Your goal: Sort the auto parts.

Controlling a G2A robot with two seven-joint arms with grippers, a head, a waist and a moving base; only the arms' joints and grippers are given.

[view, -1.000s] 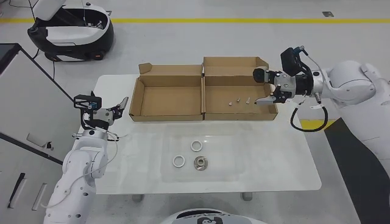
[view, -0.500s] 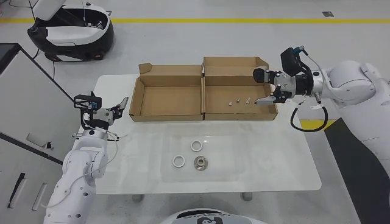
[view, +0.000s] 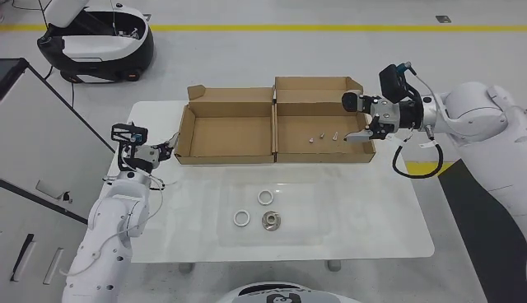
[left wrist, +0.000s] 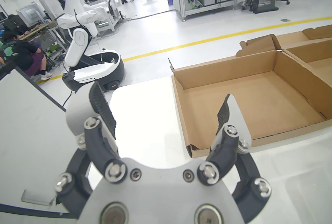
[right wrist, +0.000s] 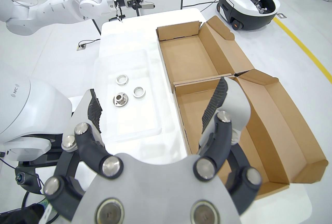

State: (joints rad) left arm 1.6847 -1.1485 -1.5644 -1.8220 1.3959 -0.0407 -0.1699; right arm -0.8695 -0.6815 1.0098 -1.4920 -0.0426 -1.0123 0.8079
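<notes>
Few small pale parts (view: 321, 136) sat in right brown cardboard box (view: 317, 105). 2 silver metal rings (right wrist: 139, 96) + flanged silver hub (right wrist: 115, 103) on white table (view: 370, 212), unsorted. L gripper (left wrist: 160, 95) & R gripper (right wrist: 158, 87) spread wide, holding nothing.

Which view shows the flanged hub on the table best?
Right wrist view: the flanged hub is close enough to make out its bore and flange. Top view has it tiny, beside a ring. Left wrist view faces the cardboard box instead.

Brown boxes (view: 226, 134), seemingly silver rings (view: 265, 197)
</notes>
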